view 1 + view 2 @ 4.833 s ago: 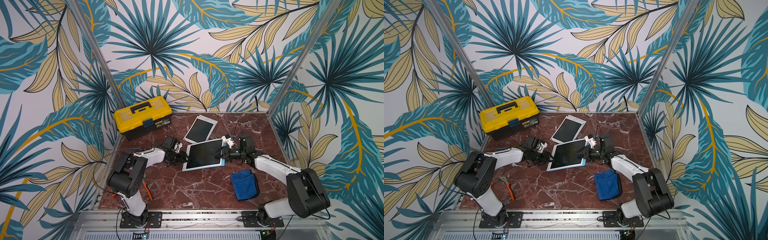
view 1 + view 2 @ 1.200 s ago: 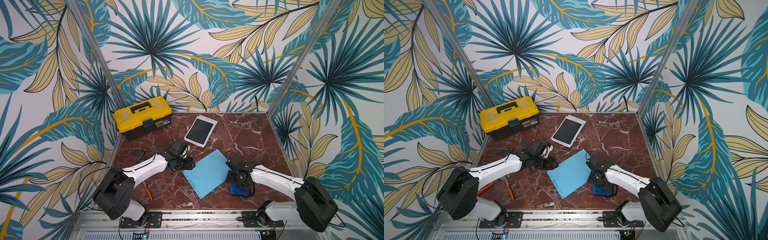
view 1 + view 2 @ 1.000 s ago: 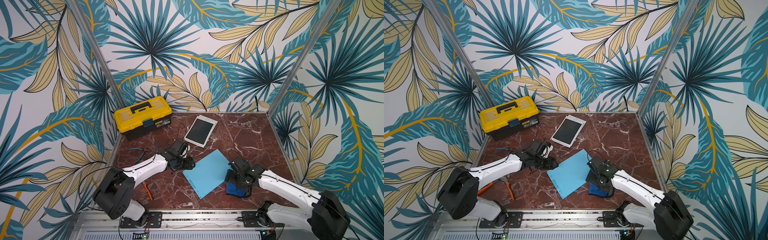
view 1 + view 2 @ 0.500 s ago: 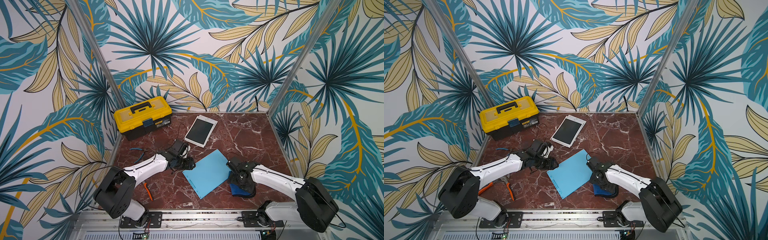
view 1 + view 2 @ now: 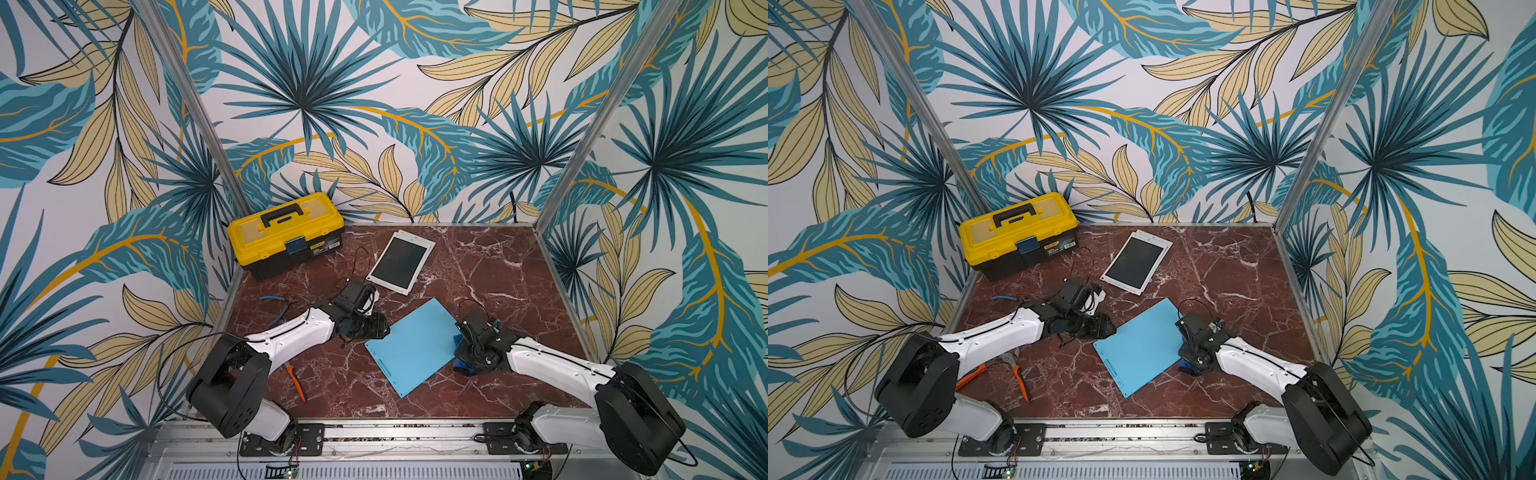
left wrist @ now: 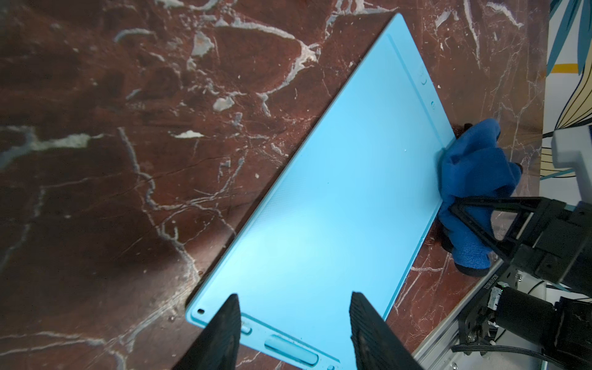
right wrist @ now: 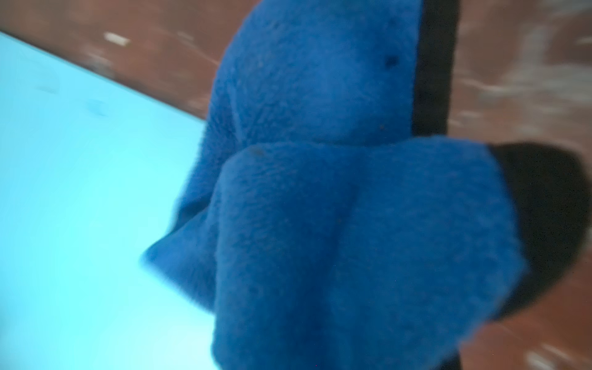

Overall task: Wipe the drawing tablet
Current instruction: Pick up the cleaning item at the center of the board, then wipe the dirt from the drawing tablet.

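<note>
**Gripper clamped on cloth at tablet edge; wipe not yet begun**

Top views: right gripper (image 5: 469, 353) sits at the edge of the light-blue drawing tablet (image 5: 415, 347) nearest the right arm, jaws shut on the blue cloth (image 5: 459, 365). The cloth is largely hidden beneath the wrist; only a sliver shows. The left gripper (image 5: 1106, 326) hovers open over the tablet's opposite corner, not steadying it. The tablet lies blue side up, mid-surface (image 5: 1237, 266). A second, white-framed tablet (image 5: 1136, 262) lies apart, towards the yellow toolbox (image 5: 1017, 241); pliers (image 5: 1013, 370) are partly covered by the left arm.

Left wrist view: left gripper fingers (image 6: 224, 333) stand moderately apart over the tablet's near end, holding nothing. The bunched cloth touches the far edge.

Right wrist view: blurred; cloth (image 7: 336, 224) fills the frame, gathered in folds over the tablet edge. The fingers themselves are barely discernible.
</note>
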You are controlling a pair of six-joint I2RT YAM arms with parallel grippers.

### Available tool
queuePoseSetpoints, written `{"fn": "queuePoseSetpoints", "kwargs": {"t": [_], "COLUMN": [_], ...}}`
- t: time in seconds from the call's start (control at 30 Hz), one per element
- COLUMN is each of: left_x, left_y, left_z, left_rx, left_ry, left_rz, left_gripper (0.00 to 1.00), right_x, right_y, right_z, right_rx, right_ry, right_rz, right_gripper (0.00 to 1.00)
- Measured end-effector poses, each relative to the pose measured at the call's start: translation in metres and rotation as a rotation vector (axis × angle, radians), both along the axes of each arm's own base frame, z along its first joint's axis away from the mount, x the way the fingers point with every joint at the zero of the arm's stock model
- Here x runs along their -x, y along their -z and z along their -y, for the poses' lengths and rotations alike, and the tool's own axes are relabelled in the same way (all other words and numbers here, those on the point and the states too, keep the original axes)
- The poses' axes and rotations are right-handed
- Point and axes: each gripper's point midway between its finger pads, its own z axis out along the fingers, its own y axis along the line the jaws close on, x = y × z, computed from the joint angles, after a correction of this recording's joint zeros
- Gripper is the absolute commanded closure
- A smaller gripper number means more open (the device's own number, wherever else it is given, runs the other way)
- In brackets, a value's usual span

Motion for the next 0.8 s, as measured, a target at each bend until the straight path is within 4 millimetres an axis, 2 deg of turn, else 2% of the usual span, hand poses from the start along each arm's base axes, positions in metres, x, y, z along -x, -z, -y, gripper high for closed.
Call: {"fn": "queuePoseSetpoints", "kwargs": {"t": [0.07,0.13,0.2,0.23,0.3,0.37,0.43,0.5,0.57,0.67,0.73,0.8], "left_x": [0.003,0.008,0.017,0.023,0.038,0.052,0.064,0.077,0.085,0.086,0.081,0.073], "left_y": [0.005,0.011,0.018,0.021,0.031,0.039,0.043,0.043,0.041,0.039,0.042,0.046], "left_z": [-0.006,-0.013,-0.020,-0.022,-0.025,-0.028,-0.031,-0.034,-0.035,-0.032,-0.031,-0.028], "left_rx": [0.001,0.001,-0.001,-0.002,-0.008,-0.014,-0.013,-0.001,0.016,0.035,0.033,0.016], "left_ry": [-0.012,-0.020,-0.029,-0.030,-0.026,-0.027,-0.036,-0.054,-0.077,-0.115,-0.142,-0.165], "left_rz": [-0.018,-0.038,-0.061,-0.074,-0.112,-0.148,-0.171,-0.184,-0.190,-0.196,-0.195,-0.209], "left_gripper": [0.43,0.43,0.43,0.44,0.44,0.44,0.45,0.44,0.41,0.34,0.34,0.42], "right_x": [-0.002,0.008,0.022,0.022,0.009,-0.011,-0.034,-0.059,-0.078,-0.106,-0.116,-0.118], "right_y": [-0.003,-0.010,-0.026,-0.038,-0.072,-0.098,-0.109,-0.100,-0.082,-0.052,-0.034,-0.016], "right_z": [-0.007,-0.008,-0.002,0.000,-0.001,-0.004,-0.011,-0.020,-0.029,-0.045,-0.053,-0.060], "right_rx": [-0.060,-0.074,-0.045,-0.034,-0.012,0.026,0.072,0.124,0.158,0.177,0.175,0.162], "right_ry": [-0.016,-0.056,-0.115,-0.137,-0.182,-0.223,-0.281,-0.346,-0.406,-0.483,-0.524,-0.562], "right_rz": [0.046,0.039,0.022,0.036,0.088,0.121,0.115,0.068,0.003,-0.073,-0.108,-0.146], "right_gripper": [1.00,1.00,0.97,0.97,0.97,0.97,0.97,0.97,0.97,0.97,0.97,0.97]}}
